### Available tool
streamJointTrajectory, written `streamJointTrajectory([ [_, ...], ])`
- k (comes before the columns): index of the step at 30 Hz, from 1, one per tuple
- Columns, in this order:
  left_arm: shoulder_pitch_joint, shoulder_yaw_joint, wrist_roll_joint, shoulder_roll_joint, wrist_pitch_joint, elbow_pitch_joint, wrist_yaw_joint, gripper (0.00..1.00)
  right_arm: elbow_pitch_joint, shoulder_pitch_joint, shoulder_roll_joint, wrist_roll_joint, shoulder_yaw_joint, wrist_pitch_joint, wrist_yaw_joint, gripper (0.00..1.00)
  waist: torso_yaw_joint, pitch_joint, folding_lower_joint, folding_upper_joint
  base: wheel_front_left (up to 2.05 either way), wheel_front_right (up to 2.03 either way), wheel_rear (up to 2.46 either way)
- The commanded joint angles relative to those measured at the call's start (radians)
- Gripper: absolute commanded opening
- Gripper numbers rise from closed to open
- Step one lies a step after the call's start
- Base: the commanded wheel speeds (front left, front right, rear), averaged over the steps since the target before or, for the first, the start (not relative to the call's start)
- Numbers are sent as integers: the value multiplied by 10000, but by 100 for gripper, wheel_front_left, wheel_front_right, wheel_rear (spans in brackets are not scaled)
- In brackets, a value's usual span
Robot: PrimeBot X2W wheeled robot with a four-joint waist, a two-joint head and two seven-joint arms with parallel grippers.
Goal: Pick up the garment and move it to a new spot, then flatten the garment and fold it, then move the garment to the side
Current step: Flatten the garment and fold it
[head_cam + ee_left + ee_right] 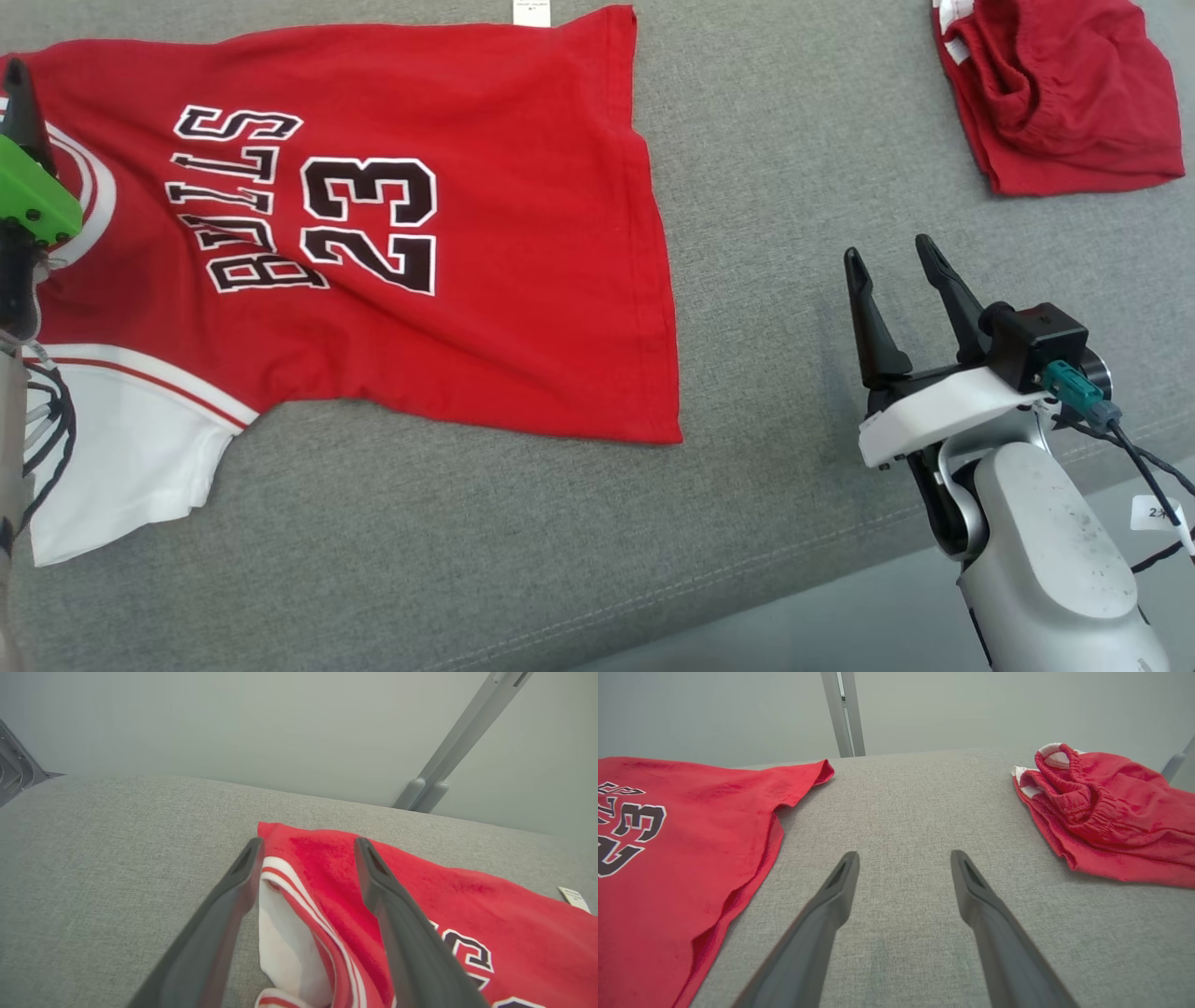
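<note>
Mostly flat red knit jersey (pixel 467 280); left fingers (pixel 219 924) and right fingers (pixel 822 924) spread, apparently empty.

Soft, even light fills all three views, bright and free of glare. The jersey (pixel 420 280) casts only a thin shadow along its hem onto the grey cloth surface (pixel 766 187). The wrist views stretch things toward their edges, and the near dark fingers (pixel 210 933) look slightly soft.
</note>
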Motion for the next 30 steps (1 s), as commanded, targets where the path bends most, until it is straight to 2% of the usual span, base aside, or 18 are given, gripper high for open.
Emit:
streamJointTrajectory([
  [1,-32,-70,150,209,21,-68,-85,100,-14,116,-9,-19,2,-6,-15,100,265,-250,-1,0,0,0,0],
  [8,771,-370,294,522,-228,-794,-550,100,-17,375,-42,-98,-21,-6,-15,100,890,-1020,-1,0,0,0,0],
  [14,2246,-384,153,428,-1075,-2165,-644,100,-139,726,-19,-249,-309,-6,-15,100,1349,-1732,-1,0,0,0,0],
  [20,4391,-306,95,230,-1938,-4007,-213,100,-357,1114,65,-499,-521,-6,-15,100,1666,-2310,-1,0,0,0,0],
  [30,7865,40,179,-234,-2611,-6955,936,100,-1070,1690,216,-690,-477,32,-15,100,2019,-3011,-1,0,0,0,0],
])
